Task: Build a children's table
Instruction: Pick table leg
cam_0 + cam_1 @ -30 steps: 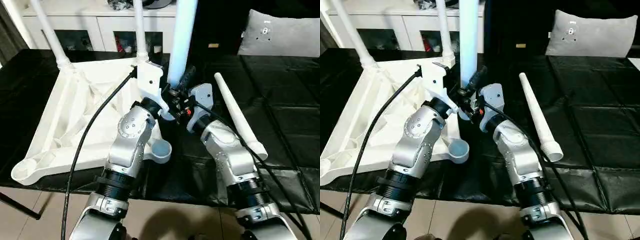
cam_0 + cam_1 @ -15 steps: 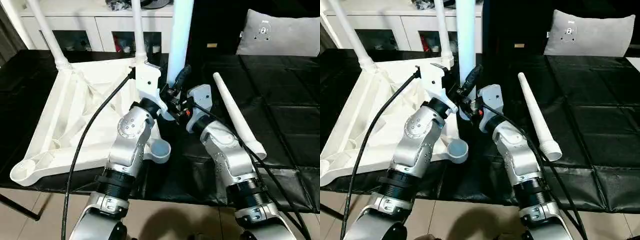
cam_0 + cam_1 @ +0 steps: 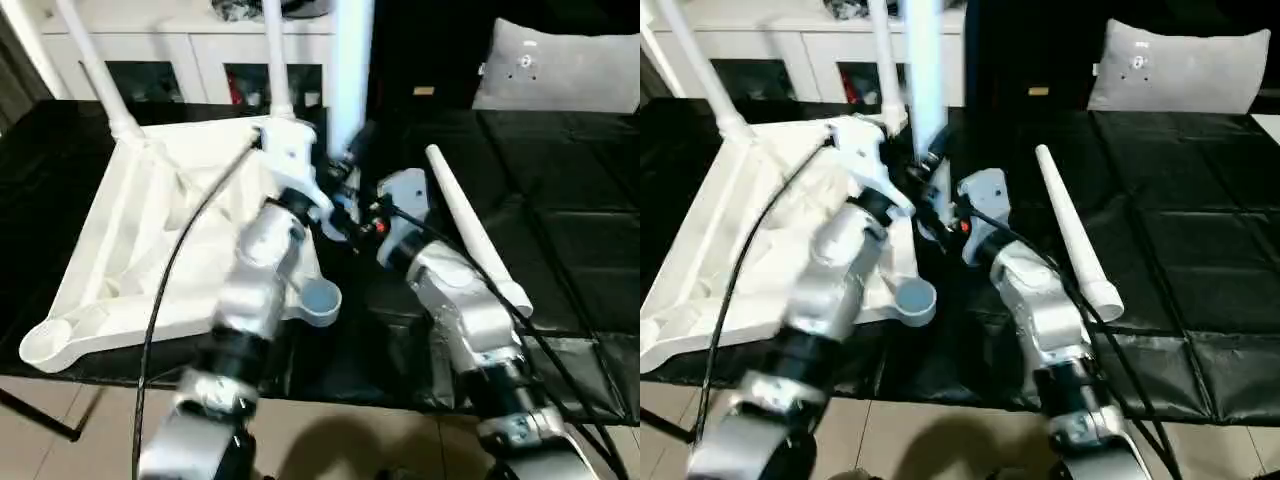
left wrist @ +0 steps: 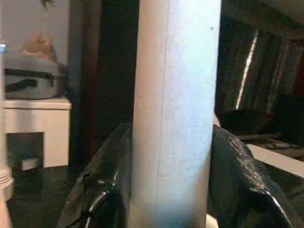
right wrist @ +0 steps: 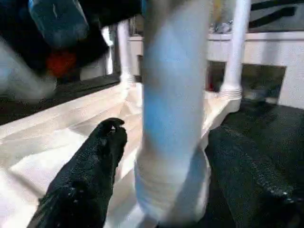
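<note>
Nearest the robot, one empty corner socket of the upturned tabletop sits at the table's front edge, just below both wrists. Above it a leg is held upright, long axis near vertical, thick end down. Left gripper: fingers on either side of the shaft and touching it, so clamped on the leg. Right gripper: fingers stand clear on both sides of the leg's thick end, jaws apart, not gripping. Judgement: the left arm carries the leg; next move depends on lining its foot over a socket and pushing straight down. A spare leg lies flat beside the right forearm. Farther back, two legs already stand in the far sockets.
</note>
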You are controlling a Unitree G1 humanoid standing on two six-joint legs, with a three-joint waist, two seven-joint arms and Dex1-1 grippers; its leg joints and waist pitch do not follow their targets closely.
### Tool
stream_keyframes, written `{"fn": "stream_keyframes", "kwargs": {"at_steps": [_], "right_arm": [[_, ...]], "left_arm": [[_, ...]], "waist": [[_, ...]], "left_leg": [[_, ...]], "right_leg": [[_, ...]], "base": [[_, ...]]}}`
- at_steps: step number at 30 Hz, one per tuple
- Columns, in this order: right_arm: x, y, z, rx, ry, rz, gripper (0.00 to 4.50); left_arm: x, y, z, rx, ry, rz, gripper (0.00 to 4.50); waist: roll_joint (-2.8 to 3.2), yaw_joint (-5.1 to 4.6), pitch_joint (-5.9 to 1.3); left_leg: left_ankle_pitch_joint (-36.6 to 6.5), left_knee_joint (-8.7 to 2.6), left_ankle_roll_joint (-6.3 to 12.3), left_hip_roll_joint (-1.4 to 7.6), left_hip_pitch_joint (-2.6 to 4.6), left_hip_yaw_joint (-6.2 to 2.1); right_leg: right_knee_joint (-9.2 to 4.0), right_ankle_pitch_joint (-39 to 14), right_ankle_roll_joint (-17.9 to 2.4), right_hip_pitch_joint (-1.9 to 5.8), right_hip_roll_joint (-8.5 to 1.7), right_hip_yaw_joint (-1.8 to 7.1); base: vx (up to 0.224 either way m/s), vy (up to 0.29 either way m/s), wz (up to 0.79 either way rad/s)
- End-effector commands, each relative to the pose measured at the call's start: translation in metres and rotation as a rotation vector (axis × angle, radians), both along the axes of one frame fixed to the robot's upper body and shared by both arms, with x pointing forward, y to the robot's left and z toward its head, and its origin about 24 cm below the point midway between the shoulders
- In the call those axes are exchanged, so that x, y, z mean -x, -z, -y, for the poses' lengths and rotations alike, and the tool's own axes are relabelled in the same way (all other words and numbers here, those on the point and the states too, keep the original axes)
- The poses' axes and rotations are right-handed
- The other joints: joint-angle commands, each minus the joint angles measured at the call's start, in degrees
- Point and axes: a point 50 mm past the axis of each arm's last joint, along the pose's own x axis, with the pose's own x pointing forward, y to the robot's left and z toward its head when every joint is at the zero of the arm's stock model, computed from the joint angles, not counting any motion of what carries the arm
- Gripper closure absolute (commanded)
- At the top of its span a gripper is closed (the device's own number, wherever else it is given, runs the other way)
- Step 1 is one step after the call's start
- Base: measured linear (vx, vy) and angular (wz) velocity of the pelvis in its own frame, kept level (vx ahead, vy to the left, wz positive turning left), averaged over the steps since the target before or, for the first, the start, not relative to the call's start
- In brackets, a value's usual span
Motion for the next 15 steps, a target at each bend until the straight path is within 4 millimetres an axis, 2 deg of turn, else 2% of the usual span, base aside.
{"fn": "stream_keyframes", "kwargs": {"at_steps": [1, 2, 3, 4, 6, 8, 10, 15], "right_arm": [[0.0, -0.011, 0.009, -0.07, -0.001, 0.009, 1.05], [0.0, -0.012, 0.011, -0.08, 0.002, 0.006, 0.77], [-0.001, -0.016, 0.023, -0.131, -0.008, -0.042, 0.77], [-0.002, -0.019, 0.03, -0.152, -0.009, -0.052, 0.64], [-0.002, -0.021, 0.037, -0.174, -0.008, -0.058, 0.49], [-0.002, -0.027, 0.049, -0.226, -0.037, -0.084, 0.34], [0.0, -0.031, 0.055, -0.252, -0.1, -0.101, 0.19], [0.004, -0.035, 0.061, -0.267, -0.191, -0.136, 0.0]], "left_arm": [[-0.003, -0.007, -0.002, 0.037, 0.049, -0.013, 2.65], [-0.003, -0.008, -0.003, 0.044, 0.055, -0.018, 2.65], [-0.006, -0.011, -0.007, 0.088, 0.089, -0.036, 2.65], [-0.006, -0.013, -0.008, 0.109, 0.114, -0.039, 2.65], [-0.007, -0.015, -0.01, 0.132, 0.138, -0.048, 2.65], [-0.005, -0.017, -0.009, 0.2, 0.238, -0.081, 2.65], [-0.002, -0.019, -0.007, 0.26, 0.355, -0.11, 2.65], [0.009, -0.022, -0.002, 0.308, 0.558, -0.13, 2.65]], "waist": [[-1.1, 0.31, -4.39], [-1.06, 0.4, -4.43], [-0.84, 0.46, -4.35], [-0.83, 0.71, -4.48], [-0.84, 0.93, -4.47], [-0.99, 1.2, -4.53], [-1.01, 1.53, -4.59], [-1.35, 1.56, -4.47]], "left_leg": [[-5.89, -3.8, 4.92, 0.73, 0.25, 0.66], [-5.9, -3.77, 4.99, 0.66, 0.3, 0.71], [-5.98, -3.81, 5.02, 0.63, 0.36, 0.66], [-5.38, -3.7, 5.35, 0.74, 0.49, 0.62], [-4.87, -3.72, 5.33, 0.74, 0.32, 0.61], [-4.8, -3.56, 5.27, 0.49, 0.4, 0.81], [-4.1, -3.5, 5.39, 0.53, 0.42, 0.81], [-4.17, -3.56, 5.59, 0.58, 0.27, 0.85]], "right_leg": [[-3.61, -6.98, -13.05, 3.98, -2.37, 1.64], [-3.65, -7.29, -13.19, 3.97, -2.34, 1.61], [-3.59, -7.42, -13.32, 3.98, -2.28, 1.59], [-3.54, -6.58, -13.62, 3.95, -2.28, 1.64], [-3.41, -5.64, -13.95, 3.98, -2.23, 1.56], [-3.42, -5.97, -14.42, 4.18, -2.26, 1.56], [-3.28, -5.68, -14.8, 4.18, -2.27, 1.52], [-3.44, -6.98, -14.8, 4.18, -2.33, 1.4]], "base": [[0.0, 0.0, 0.0], [0.0, 0.0, 0.0], [0.0, 0.0, 0.0], [0.0, 0.0, 0.0], [0.0, 0.0, 0.0], [0.0, 0.0, 0.0], [0.0, 0.0, 0.0], [0.0, 0.0, 0.0]]}}
